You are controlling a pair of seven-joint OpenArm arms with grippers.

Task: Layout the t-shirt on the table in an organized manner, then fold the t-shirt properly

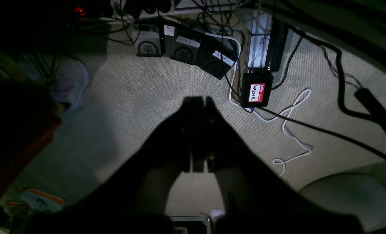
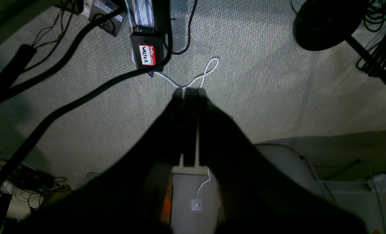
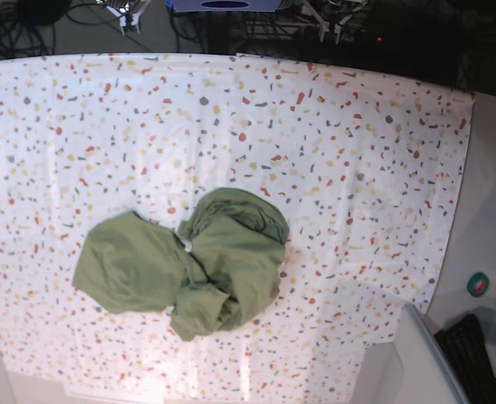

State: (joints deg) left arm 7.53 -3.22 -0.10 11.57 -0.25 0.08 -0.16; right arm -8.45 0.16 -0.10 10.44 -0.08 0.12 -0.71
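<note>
Nothing is laid out yet, as far as I can judge. The olive-green t-shirt [image 3: 189,265] sits crumpled in a heap on the near half of the worktop [image 3: 357,168], a little left of the middle, bunched into two rounded lumps with a twisted roll of cloth at its near edge. A small white neck tag [image 3: 186,245] peeks out between the lumps. No sleeve or hem is spread flat, so both the smoothing-out and every fold remain to be done.

Beyond the shirt the speckled cloth runs bare to the far edge, where cables and stands sit in shadow.

Neither arm shows over the worktop. Each wrist camera looks down at the carpeted floor [image 1: 131,97] instead: the left claw [image 1: 200,99] is clenched with nothing in it, its dark tips pressed together above a white cable [image 1: 290,130], and the right claw [image 2: 190,91] is likewise clenched and holding nothing, hanging near a black box labelled "Walter" [image 2: 147,54].
</note>
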